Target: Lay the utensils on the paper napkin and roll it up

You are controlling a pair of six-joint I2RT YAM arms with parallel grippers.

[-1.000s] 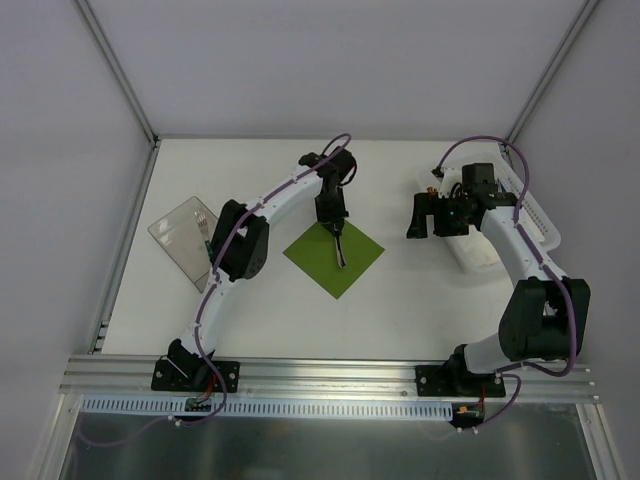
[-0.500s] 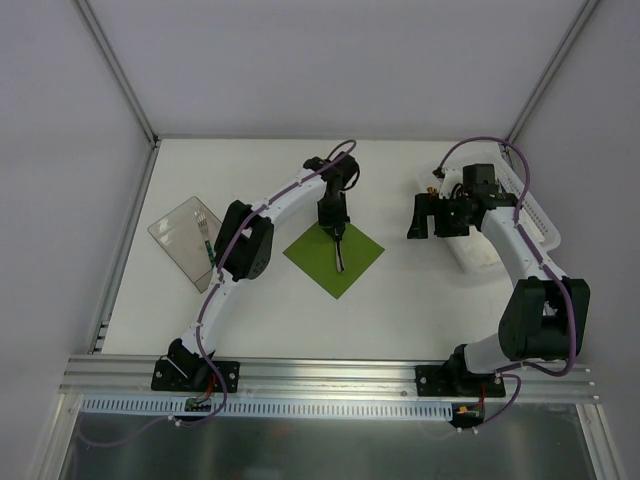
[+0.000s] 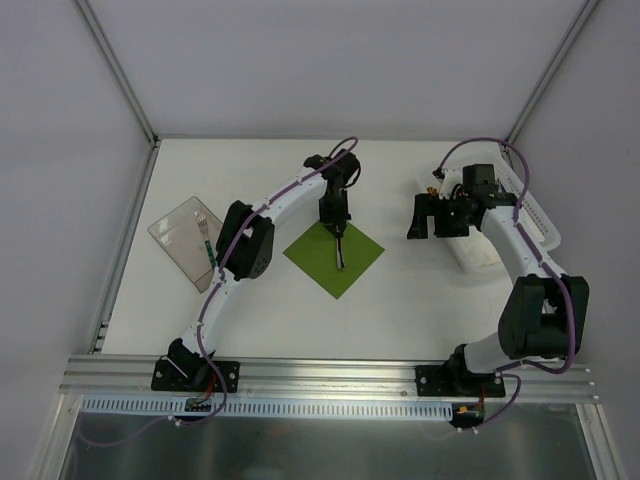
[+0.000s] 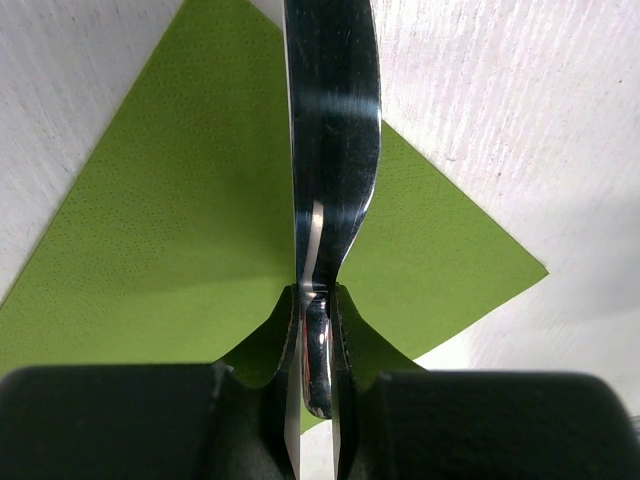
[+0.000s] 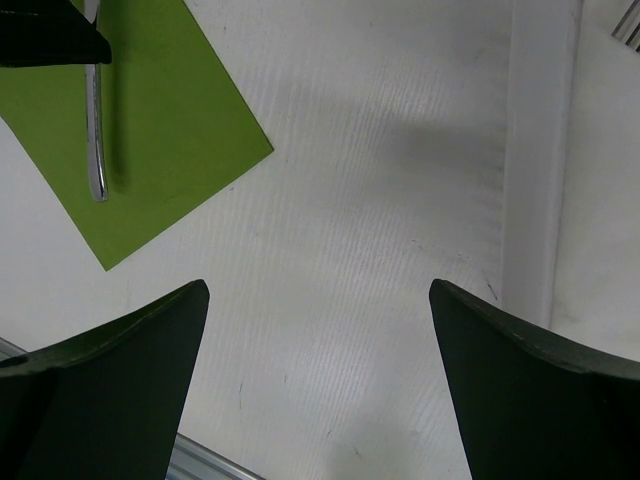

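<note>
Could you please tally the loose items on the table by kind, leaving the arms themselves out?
Green paper napkin: 1
Metal utensils: 2 (one held in the left gripper above the napkin, one on the tray)
Clear tray: 1
White bin: 1 (contents too hidden to count)
Total: 5

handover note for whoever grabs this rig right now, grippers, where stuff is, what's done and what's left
Left gripper: shut on a silvery knife, held over the flat green napkin, not yet released.
Right gripper: open, empty, over the table beside the white bin.
Another utensil lies on the clear tray, far left.
Done: nothing released on the napkin yet.
Left: release the knife, bring the other utensil, roll up the napkin.
</note>
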